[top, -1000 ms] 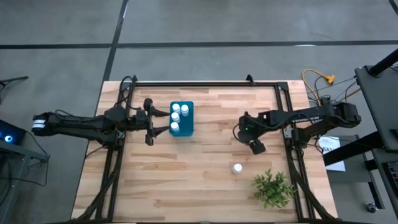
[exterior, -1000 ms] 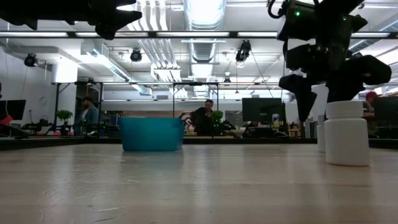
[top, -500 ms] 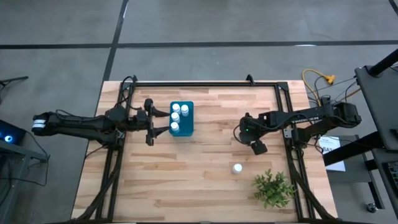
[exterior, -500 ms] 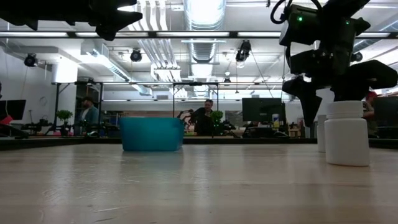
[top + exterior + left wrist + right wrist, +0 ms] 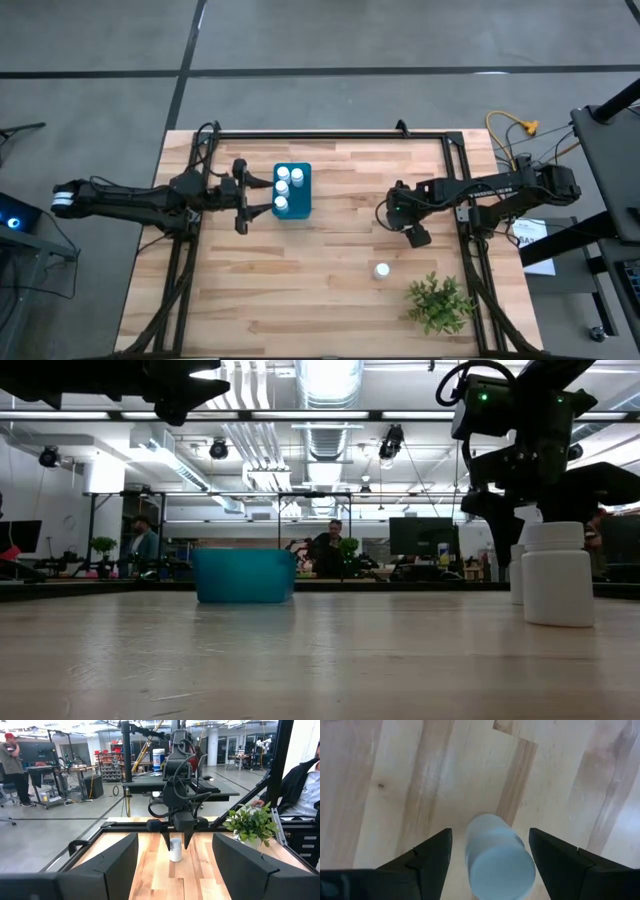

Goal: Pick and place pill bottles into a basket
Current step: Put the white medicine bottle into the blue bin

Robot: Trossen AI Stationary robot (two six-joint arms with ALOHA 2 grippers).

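Observation:
The blue basket [image 5: 305, 172] stands at the table's far left of centre and holds four white pill bottles [image 5: 282, 187]; it also shows in the low view [image 5: 244, 576]. My left gripper [image 5: 243, 195] is open and empty just left of the basket. My right gripper [image 5: 490, 832] is open and points down. Its fingers stand on either side of an upright white bottle [image 5: 500, 860] with gaps to both. That bottle also shows in the left wrist view [image 5: 175, 849]. Another bottle [image 5: 381, 270] stands upright on its base nearer the near edge.
A green leafy plant [image 5: 440, 303] stands at the near right corner, close to the free bottle. A black frame [image 5: 330, 134] runs along the table's far and side edges. Bare wood lies between the basket and my right gripper. People show in the room beyond.
My right gripper has gone a little toward the table's right edge and down, so that its fingers now stand around the bottle below it.

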